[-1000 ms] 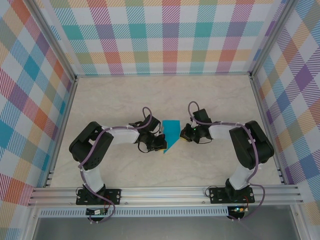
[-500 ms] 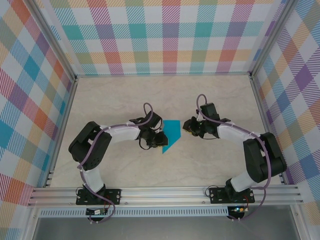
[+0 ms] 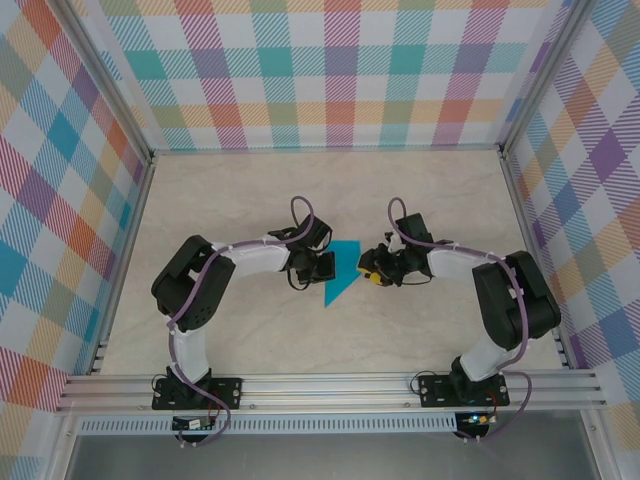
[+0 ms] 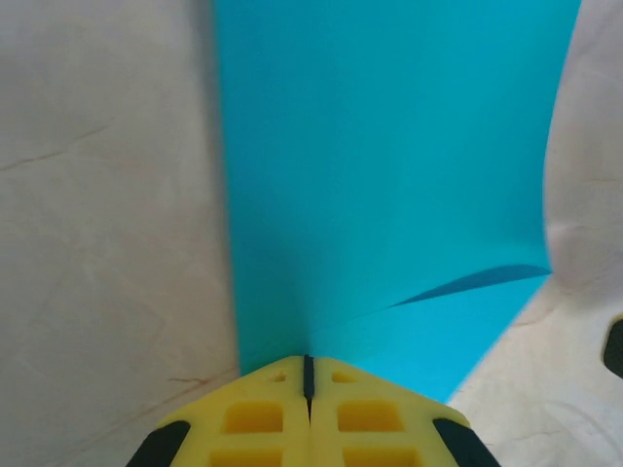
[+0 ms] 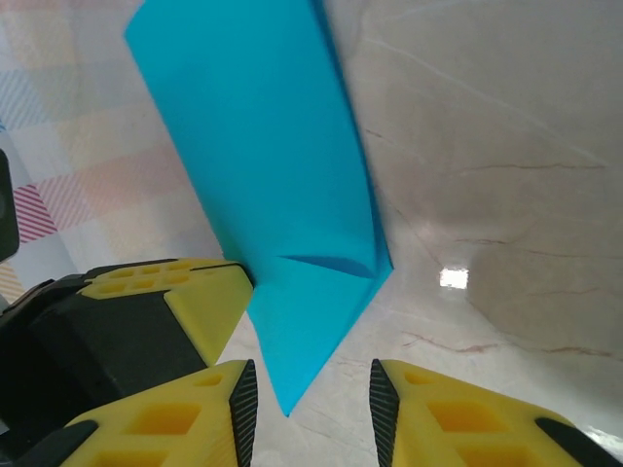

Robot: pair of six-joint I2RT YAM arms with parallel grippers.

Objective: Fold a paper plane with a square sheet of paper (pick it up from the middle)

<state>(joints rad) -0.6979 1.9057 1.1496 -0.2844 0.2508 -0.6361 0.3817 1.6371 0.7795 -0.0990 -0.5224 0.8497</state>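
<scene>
The square sheet of paper (image 3: 343, 270), teal-blue and folded to a point at its near end, lies mid-table between both grippers. My left gripper (image 3: 322, 266) is at its left edge. In the left wrist view the yellow jaws are shut (image 4: 308, 362), and the paper (image 4: 389, 175) creases up into their tip. My right gripper (image 3: 368, 270) is at the paper's right side and stands open (image 5: 311, 391). The paper's pointed corner (image 5: 287, 404) lies between its fingers, touching neither. A raised flap (image 5: 331, 263) casts a shadow. The left gripper's finger (image 5: 185, 292) sits against the paper's edge.
The marble-look tabletop (image 3: 250, 200) is boxed in by plaid walls (image 3: 330, 70) at the back and both sides. An aluminium rail (image 3: 330, 390) carrying the arm bases runs along the near edge.
The left gripper opened briefly, shifted back along the paper's edge and shut again. The right gripper swung away, came back beside the paper and opened.
</scene>
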